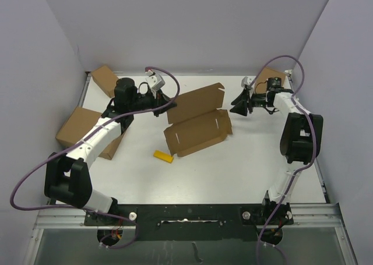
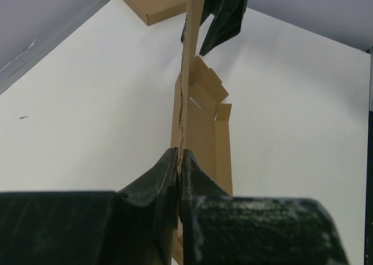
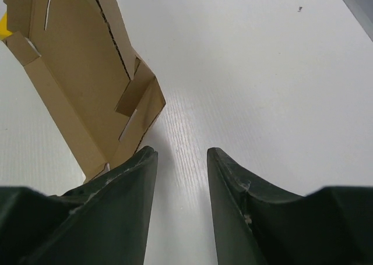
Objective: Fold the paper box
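Paper box (image 1: 198, 122) edge pinched in left gripper (image 2: 179, 155); right gripper (image 3: 182, 155) parted, empty, nearby.

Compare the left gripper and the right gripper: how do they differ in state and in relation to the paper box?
The left gripper is shut on a thin edge of the paper box; the right gripper is open and holds nothing. The left gripper touches the cardboard; between the right gripper's fingers only bare table shows. Both are dark, two-fingered and point toward the box.
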Robot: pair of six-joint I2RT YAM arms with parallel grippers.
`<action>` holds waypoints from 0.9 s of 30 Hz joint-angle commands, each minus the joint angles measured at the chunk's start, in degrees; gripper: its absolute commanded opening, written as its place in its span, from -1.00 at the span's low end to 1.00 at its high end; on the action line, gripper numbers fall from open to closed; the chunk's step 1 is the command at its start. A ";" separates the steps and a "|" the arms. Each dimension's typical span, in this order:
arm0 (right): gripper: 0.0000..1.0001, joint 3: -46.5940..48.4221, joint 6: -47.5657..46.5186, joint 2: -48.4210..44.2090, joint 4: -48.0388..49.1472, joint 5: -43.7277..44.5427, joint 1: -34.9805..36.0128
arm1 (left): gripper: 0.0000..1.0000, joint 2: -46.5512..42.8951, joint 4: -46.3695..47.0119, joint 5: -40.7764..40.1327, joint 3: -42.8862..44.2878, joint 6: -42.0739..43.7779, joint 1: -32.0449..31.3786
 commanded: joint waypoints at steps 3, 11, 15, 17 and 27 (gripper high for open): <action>-0.19 -2.89 3.99 -4.37 -1.45 -3.45 -0.25 | -1.00 -3.93 2.99 2.08 0.10 1.16 -2.77; -0.24 -4.32 6.56 -5.63 -2.48 -3.83 -4.00 | -1.00 -7.47 -2.91 -0.62 -1.40 5.73 -7.12; -0.22 -5.14 4.61 -9.14 -6.52 -7.10 -8.20 | -1.00 -9.40 -2.57 -1.56 -2.23 5.31 -7.97; -0.18 -5.50 3.93 -11.01 -8.50 -7.48 -9.81 | -1.00 -9.71 -1.65 -1.95 -2.12 4.91 -8.00; 0.04 -15.18 16.75 -19.70 -1.69 -4.03 -9.00 | -1.00 -10.47 -1.98 -3.29 0.71 4.42 -8.13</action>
